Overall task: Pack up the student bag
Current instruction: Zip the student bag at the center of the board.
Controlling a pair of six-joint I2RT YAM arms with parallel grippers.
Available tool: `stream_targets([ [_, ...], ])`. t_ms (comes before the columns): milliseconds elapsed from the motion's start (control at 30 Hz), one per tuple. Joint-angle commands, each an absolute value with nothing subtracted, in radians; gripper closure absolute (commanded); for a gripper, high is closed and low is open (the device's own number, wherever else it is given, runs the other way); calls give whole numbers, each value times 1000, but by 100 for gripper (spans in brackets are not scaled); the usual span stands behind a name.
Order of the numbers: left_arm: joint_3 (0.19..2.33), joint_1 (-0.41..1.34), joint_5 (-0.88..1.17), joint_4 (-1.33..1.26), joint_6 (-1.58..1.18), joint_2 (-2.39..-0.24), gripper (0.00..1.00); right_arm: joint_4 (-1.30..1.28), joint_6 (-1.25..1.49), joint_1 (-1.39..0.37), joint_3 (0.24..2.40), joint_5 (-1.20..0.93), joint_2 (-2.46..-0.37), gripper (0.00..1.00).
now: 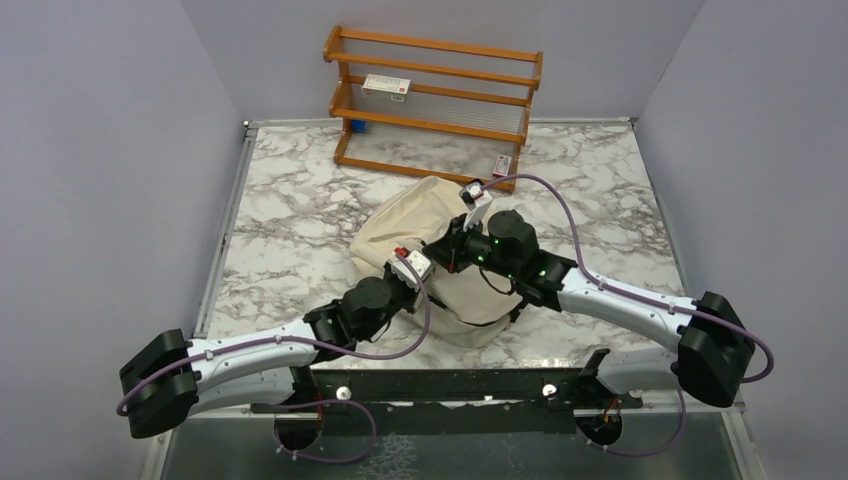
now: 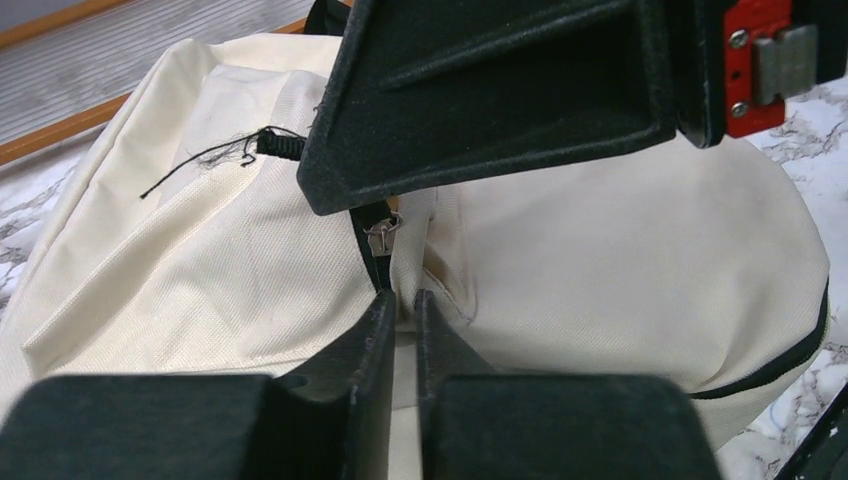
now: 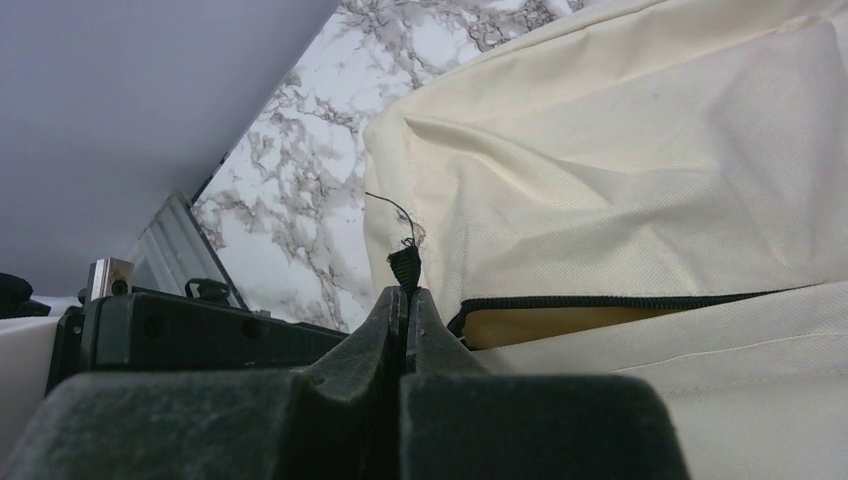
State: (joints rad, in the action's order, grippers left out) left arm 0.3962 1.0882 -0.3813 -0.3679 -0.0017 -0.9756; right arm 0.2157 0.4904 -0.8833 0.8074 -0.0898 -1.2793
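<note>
The large cream fabric student bag (image 1: pixel 395 228) is lying around the middle of the white-veined marble table (image 1: pixel 290 220), just in front of the orange wooden rack (image 1: pixel 437 95) at the far edge. The right gripper (image 3: pixel 404 292) is clenching the black ribbed tab (image 3: pixel 403 267) at the zip's end, probably anchoring the bag so the zip can run. The left gripper (image 2: pixel 402 300) is pinching a fold of the bag's cream fabric just below the small metal zip pull (image 2: pixel 381 236), seemingly tensioning the seam rather than taking the pull itself. The top view is showing only both wrists crowding over the bag. The right wrist view alone is revealing the zip gaping slightly onto a yellowish inside, and the left wrist view alone is showing the pull.
</note>
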Motion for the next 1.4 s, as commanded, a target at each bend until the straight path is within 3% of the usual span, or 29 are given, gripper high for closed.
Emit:
stream_targets([
  [0,372,1095,-350,-350,-29,-950,96,285,510,-885,807,-50,-1232,99],
  [67,366,1094,-352,-336,-34,-938,100,280,507,-885,802,-40,-1229,99],
  [633,335,1094,-229,-210,-31,-847,100,206,466,-787,804,174,-1272,99],
  [933,331,1094,-183,-182,-50,-841,100,242,428,-706,810,130,-1312,99],
  [1100,332,1094,-203,-203,-47,-825,100,292,377,-701,822,-127,-1302,99],
  [1167,341,1094,-228,-211,-55,-815,87,287,372,-702,836,-235,-1307,99],
  [1300,376,1094,-275,-236,-77,-792,52,274,390,-702,831,-348,-1304,99],
  [1367,395,1094,-301,-255,-84,-797,43,273,404,-703,824,-392,-1301,99],
])
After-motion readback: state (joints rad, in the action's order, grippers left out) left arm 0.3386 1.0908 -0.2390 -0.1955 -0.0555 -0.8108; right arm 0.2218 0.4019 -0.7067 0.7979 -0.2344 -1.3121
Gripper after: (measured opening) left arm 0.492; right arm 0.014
